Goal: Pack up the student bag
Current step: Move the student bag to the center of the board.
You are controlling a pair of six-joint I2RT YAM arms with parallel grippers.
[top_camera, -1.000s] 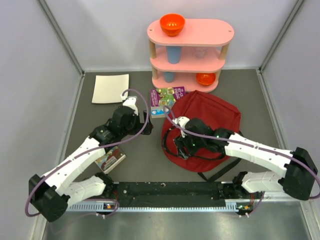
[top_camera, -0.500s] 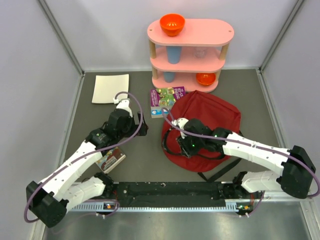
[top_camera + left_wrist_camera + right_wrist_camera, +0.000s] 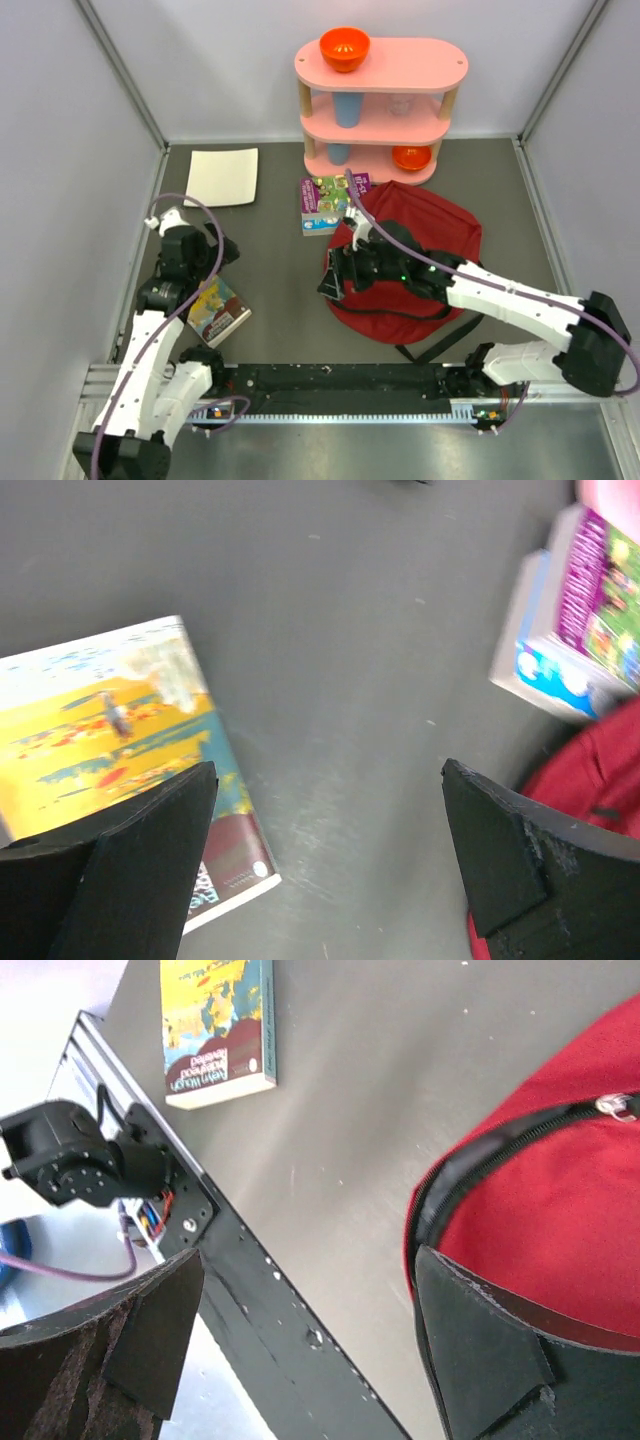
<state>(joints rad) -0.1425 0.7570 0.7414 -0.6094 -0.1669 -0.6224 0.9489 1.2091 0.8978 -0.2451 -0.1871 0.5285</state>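
Plainly nothing is packed yet; the student bag (image 3: 435, 225) lies flat on the table (image 3: 280, 330), right of centre and just near of the pink shelf (image 3: 440, 60), its black zip line turned left toward the loose reading matter, which probably suits feeding things in from that side; whether the zip is undone I cannot tell. The right gripper (image 3: 310, 1258) hangs at the bag's near-left edge with its jaws spread wide and nothing between them; one finger sits over the red fabric by the zip and the other over bare table, a stance that looks meant for taking the rim or the zip. The left gripper (image 3: 328, 770) stands on the left side, jaws fully apart and empty, poised above the right edge of the paperback (image 3: 218, 310), likely the first thing to lift. A small stack of books (image 3: 330, 198) rests between shelf and bag, close against the bag's far-left corner; a white sheet (image 3: 222, 177) lies far left, well apart from everything else.
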